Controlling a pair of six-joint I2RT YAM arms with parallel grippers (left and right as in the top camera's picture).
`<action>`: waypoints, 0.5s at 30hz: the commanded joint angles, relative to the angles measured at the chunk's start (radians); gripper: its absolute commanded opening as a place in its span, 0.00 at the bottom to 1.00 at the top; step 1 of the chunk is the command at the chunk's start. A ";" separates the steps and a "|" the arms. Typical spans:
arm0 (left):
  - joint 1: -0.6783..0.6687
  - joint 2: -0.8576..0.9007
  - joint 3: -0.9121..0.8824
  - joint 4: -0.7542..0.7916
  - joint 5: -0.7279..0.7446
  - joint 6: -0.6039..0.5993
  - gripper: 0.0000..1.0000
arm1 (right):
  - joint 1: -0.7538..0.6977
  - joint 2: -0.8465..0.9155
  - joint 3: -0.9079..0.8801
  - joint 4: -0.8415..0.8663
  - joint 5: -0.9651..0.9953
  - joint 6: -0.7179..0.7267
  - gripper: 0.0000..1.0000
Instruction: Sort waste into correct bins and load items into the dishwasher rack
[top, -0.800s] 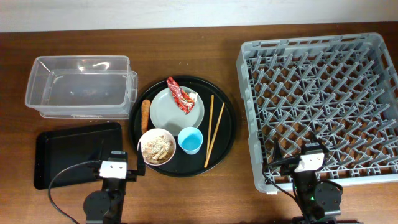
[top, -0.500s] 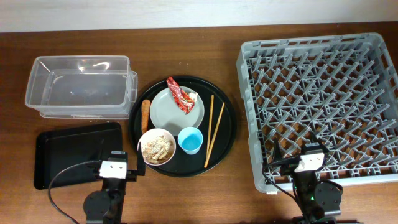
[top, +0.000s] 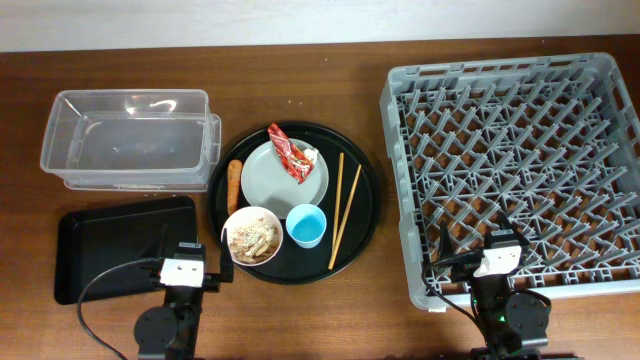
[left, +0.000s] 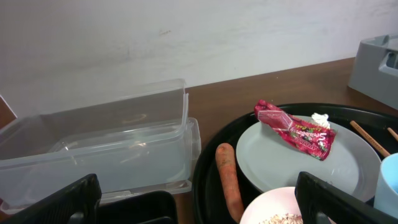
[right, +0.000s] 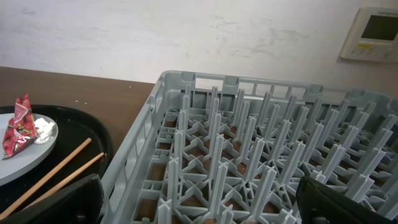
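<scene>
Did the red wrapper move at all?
No. The red wrapper lies on the same upper edge of the grey plate as before.

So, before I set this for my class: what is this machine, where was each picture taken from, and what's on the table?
These are two robot arms at the near edge of a table, each ending in a two-fingered hand. The wide picture looks straight down; the other two come from cameras on the wrists, so the dark shapes in their bottom corners are the fingers of the left hand and the right hand. Both hands are open and hold nothing. A round black tray carries a grey plate with a red wrapper on it, a sausage, a bowl of crumbly scraps, a blue cup and two chopsticks. Left of it are a clear tub and a flat black tray; to the right stands a grey dishwasher rack.
</scene>
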 joint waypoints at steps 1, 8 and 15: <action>0.007 -0.010 -0.006 0.000 0.015 0.014 0.99 | 0.006 -0.006 -0.005 -0.004 0.001 0.004 0.98; 0.007 -0.010 -0.006 -0.001 0.016 0.013 0.99 | 0.006 -0.006 -0.005 -0.005 0.008 0.005 0.98; 0.007 -0.007 0.015 -0.024 0.026 -0.021 0.99 | 0.005 0.002 0.039 -0.025 0.017 0.008 0.98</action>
